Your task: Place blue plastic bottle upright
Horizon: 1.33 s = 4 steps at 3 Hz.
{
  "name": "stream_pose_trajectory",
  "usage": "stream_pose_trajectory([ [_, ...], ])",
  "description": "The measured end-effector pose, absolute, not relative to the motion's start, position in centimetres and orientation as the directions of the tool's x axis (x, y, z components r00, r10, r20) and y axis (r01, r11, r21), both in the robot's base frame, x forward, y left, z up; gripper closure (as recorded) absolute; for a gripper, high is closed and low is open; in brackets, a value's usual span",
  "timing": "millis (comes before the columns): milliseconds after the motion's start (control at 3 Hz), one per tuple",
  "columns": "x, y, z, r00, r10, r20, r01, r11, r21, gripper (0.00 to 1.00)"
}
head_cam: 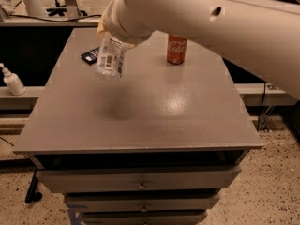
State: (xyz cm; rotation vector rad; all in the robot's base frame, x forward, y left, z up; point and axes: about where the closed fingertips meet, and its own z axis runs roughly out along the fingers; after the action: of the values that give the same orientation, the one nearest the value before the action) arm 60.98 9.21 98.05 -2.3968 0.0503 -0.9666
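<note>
The blue plastic bottle [110, 57] is clear and pale blue with a printed label. It hangs in the air over the back left of the grey table [164, 111], tilted a little, its lower end down and its upper end hidden in the gripper. Its shadow lies on the table below it. My gripper [112, 35] sits at the end of the big white arm, mostly hidden by the wrist, and is shut on the bottle's upper end.
A red Coca-Cola can [176, 49] stands upright at the back of the table, right of the bottle. A dark blue flat packet [91, 55] lies behind the bottle at the back left. A white pump bottle [12, 80] stands on a ledge off to the left.
</note>
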Motion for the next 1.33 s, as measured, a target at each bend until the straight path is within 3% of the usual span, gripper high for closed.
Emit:
stream_pose_trajectory([
  [333,61.6,8.8,96.6,0.715,-0.236,0.658,0.250,-0.792,-0.557,1.00],
  [667,63.9,9.7,97.9,0.700,-0.343,0.626,0.303,-0.652,-0.695,1.00],
  [1000,64.6,7.5,98.1,0.693,-0.380,0.613,0.342,-0.576,-0.743,1.00],
  [1333,63.4,6.2,99.0,0.647,-0.349,0.677,0.409,-0.591,-0.696,1.00],
])
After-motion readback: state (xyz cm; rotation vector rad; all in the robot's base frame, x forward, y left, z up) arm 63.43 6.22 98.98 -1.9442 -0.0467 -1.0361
